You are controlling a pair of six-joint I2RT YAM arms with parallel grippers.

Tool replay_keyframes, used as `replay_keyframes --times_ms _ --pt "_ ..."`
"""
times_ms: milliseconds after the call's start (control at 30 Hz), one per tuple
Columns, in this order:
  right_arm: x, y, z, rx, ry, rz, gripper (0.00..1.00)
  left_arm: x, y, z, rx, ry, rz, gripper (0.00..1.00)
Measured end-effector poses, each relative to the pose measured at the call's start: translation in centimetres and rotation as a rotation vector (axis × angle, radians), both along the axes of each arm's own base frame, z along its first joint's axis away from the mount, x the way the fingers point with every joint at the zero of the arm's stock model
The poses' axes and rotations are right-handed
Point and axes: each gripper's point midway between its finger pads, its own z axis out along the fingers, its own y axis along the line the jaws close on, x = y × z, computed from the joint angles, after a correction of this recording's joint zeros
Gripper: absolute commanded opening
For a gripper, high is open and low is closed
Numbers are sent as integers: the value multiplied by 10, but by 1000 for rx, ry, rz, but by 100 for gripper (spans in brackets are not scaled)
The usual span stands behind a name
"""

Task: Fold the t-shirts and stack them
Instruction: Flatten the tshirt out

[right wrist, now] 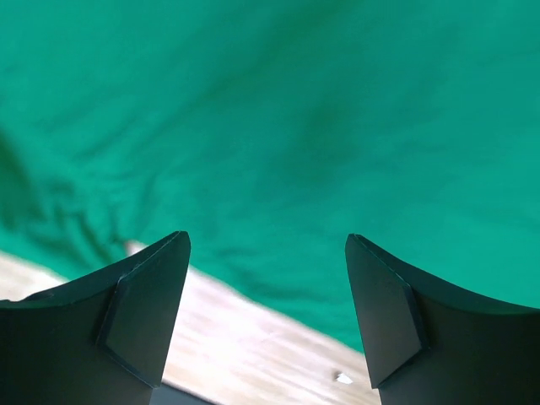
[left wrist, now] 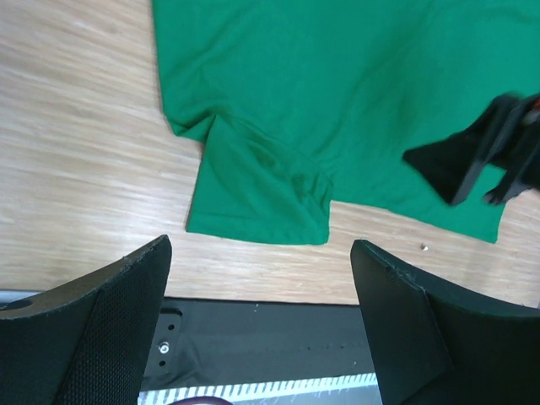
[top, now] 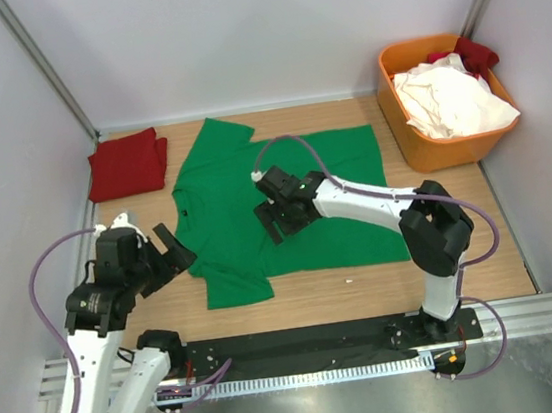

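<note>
A bright green t-shirt (top: 289,190) lies spread flat on the wooden table (top: 386,279), its near-left sleeve (left wrist: 261,198) creased. My right gripper (top: 276,225) hovers open over the shirt's middle, and the wrist view shows green cloth (right wrist: 295,101) beneath the empty gap (right wrist: 266,238). At the shirt's left edge, beside that sleeve, my left gripper (top: 173,254) stands open with nothing in it (left wrist: 260,245). A dark red t-shirt (top: 128,164) lies folded at the back left. White t-shirts (top: 454,99) and a red one (top: 474,51) are heaped in the bin.
The orange plastic bin (top: 420,148) stands at the back right. White walls close in the table on three sides. A black base strip (top: 303,344) runs along the near edge. A small white speck (top: 349,282) lies on the wood near the shirt's hem.
</note>
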Motion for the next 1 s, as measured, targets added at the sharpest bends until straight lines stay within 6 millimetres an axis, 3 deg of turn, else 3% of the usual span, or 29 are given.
replay_keyframes --times_ms 133,300,500,633,767,867,967,1000 --pt "34 -20 8 -2 -59 -95 81 6 -5 -12 -4 67 -5 90" --pt "80 -38 27 27 -122 -189 81 49 -16 -30 9 141 -9 91" --pt "145 -83 31 46 -146 -341 81 143 -38 -58 41 206 -28 88" --pt "190 -115 19 41 -134 -433 80 218 -54 -72 53 199 -32 87" --pt "213 -133 0 44 -99 -486 80 284 -67 -94 65 181 -43 87" --pt "224 -137 -13 41 -79 -500 80 320 -75 -125 83 206 -55 87" --pt "232 -135 -24 35 -67 -502 80 340 -78 -158 103 248 -70 87" --pt "234 -135 -28 32 -61 -505 80 342 -78 -160 110 260 -67 87"
